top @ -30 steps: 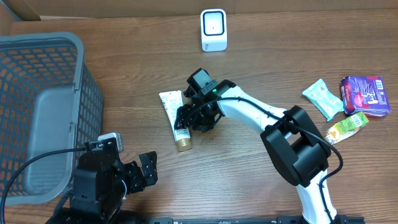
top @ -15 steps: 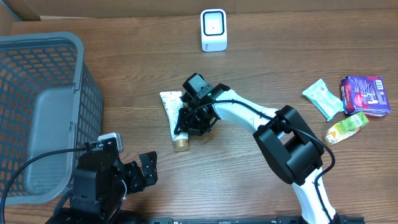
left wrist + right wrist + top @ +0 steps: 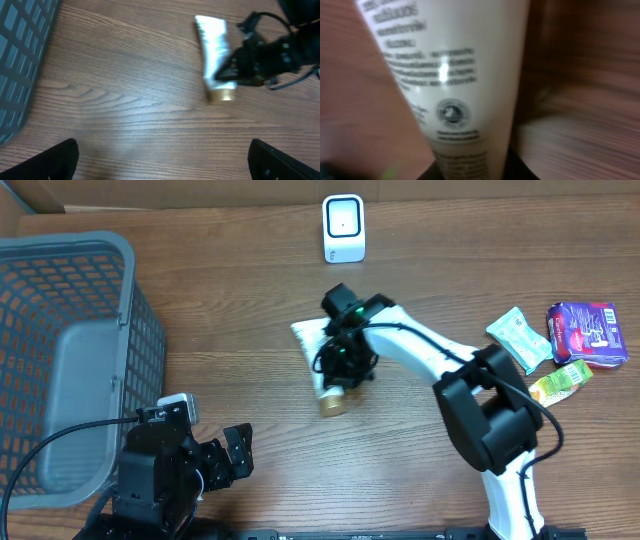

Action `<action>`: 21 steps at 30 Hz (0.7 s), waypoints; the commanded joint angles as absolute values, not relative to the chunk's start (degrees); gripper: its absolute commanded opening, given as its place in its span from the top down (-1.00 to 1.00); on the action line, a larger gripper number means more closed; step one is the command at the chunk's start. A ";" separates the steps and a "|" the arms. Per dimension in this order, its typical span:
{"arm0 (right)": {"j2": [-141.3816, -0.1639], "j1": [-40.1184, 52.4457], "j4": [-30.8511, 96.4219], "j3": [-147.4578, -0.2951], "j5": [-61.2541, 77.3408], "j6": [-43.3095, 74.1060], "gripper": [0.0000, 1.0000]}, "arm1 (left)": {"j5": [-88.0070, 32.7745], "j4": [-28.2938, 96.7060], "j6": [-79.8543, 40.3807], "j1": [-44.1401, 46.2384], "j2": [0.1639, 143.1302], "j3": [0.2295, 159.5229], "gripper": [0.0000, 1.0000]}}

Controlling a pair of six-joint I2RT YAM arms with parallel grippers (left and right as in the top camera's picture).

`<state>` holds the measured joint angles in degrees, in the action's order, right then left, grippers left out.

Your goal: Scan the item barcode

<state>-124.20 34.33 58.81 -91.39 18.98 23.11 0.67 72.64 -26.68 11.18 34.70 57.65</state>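
Tube (image 3: 306, 336) sat in R claw (image 3: 338, 365), clamped across its body just above gold cap (image 3: 330, 403). Long axis ran crimp-away, cap toward robot. Scanner (image 3: 343, 228) stood well beyond claw, straight ahead. R arm reached low over desk (image 3: 420, 480). L claw (image 3: 228, 455) gaped wide, well apart from tube, holding nothing.

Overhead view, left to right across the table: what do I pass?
grey basket → left gripper → white tube → teal packet → purple packet
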 commanded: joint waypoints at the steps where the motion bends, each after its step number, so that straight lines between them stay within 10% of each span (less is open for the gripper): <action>1: -124.16 32.16 62.15 -90.19 -7.79 10.94 0.24 | 0.56 72.64 -27.05 11.44 34.06 57.58 -0.99; 21: -123.66 30.83 61.89 -103.44 -17.23 8.25 -0.43 | 0.56 72.64 -27.05 11.44 34.06 57.58 -0.99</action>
<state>-124.03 31.75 62.98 -99.55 -14.85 8.73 0.67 72.64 -26.68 11.18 34.70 57.65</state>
